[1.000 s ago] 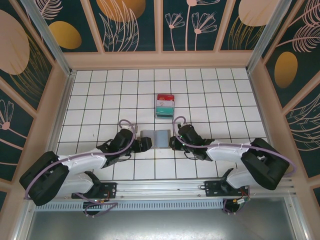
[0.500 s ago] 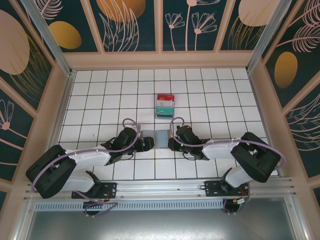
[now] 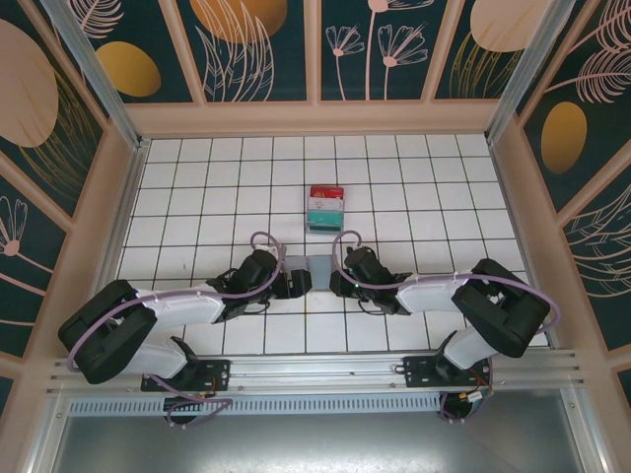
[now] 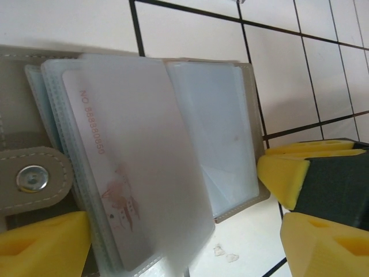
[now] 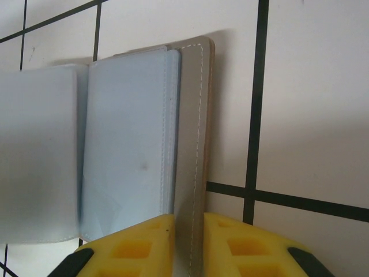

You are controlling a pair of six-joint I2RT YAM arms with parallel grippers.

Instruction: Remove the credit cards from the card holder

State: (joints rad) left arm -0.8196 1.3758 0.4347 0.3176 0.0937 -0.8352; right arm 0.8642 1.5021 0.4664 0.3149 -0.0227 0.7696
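Note:
The grey-brown card holder [image 3: 315,269] lies open on the tiles between both grippers. In the left wrist view its clear sleeves [image 4: 213,138] fan out. One sleeve holds a white credit card [image 4: 104,167] printed with a number and a faded red mark. The snap tab [image 4: 33,178] sits at the left. My left gripper [image 4: 184,254] is open, its yellow fingers straddling the near edge of that sleeve. My right gripper [image 5: 188,245] is slightly open over the holder's stitched cover edge [image 5: 193,150], beside the pale blue sleeves [image 5: 124,144]. Its yellow finger [image 4: 283,176] also appears in the left wrist view.
A red, white and teal stack [image 3: 324,209] lies about one tile beyond the holder. The white tiled floor [image 3: 197,197] is boxed in by wooden-framed walls [image 3: 315,116]. A metal rail [image 3: 315,372] with both arm bases runs along the near edge.
My left gripper has moved right over the holder's left half. The right gripper has come down slightly at the cover edge, and less of the holder shows between them.

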